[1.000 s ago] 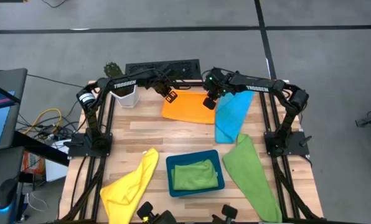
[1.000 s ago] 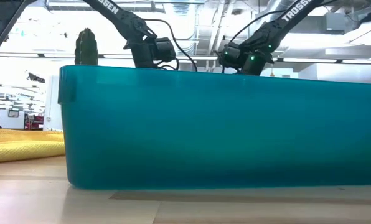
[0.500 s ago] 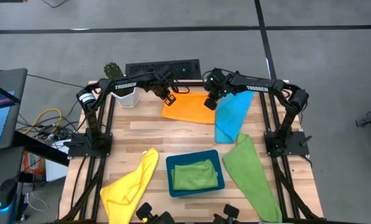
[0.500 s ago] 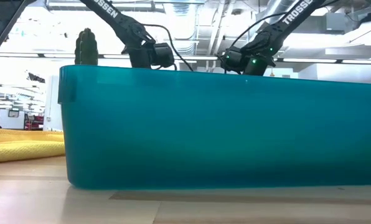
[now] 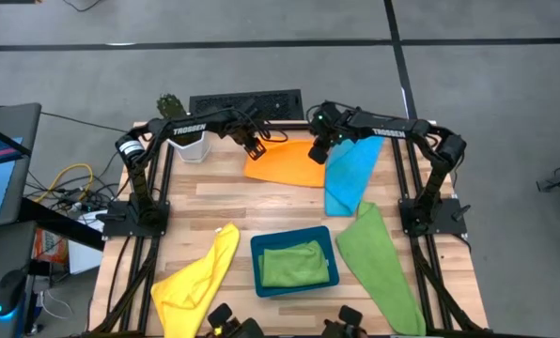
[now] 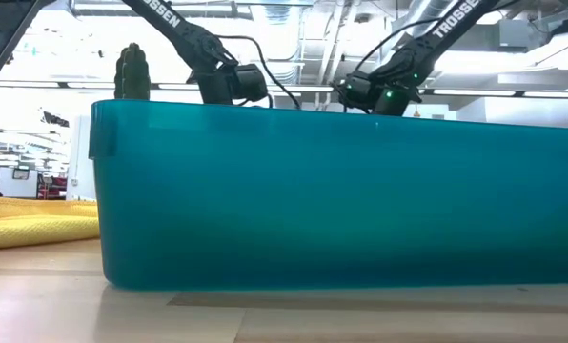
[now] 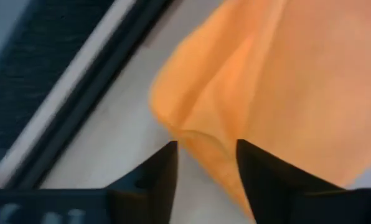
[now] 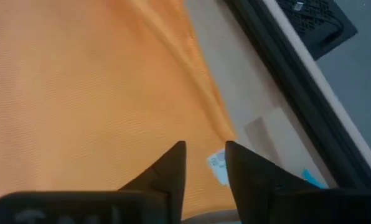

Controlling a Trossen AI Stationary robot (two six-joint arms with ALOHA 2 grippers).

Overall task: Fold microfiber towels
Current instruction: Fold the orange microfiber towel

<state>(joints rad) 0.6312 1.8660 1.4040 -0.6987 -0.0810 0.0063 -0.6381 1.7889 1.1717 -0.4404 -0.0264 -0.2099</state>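
Orange towel [image 5: 285,161] lies flat at the table's far edge; left gripper [image 7: 205,163] and right gripper [image 8: 205,163], fingers spread, hang over opposite corners, holding nothing, probably to come down and grip them.

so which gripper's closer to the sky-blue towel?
Right. The right gripper hovers over the orange towel's far right corner, beside the sky-blue towel. The left gripper is over the orange towel's far left corner, farther off.

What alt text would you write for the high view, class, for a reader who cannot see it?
Both grippers, left gripper and right gripper, hang open over the far corners of an orange towel on a wooden table. Blue, green and yellow towels lie around a teal tray.
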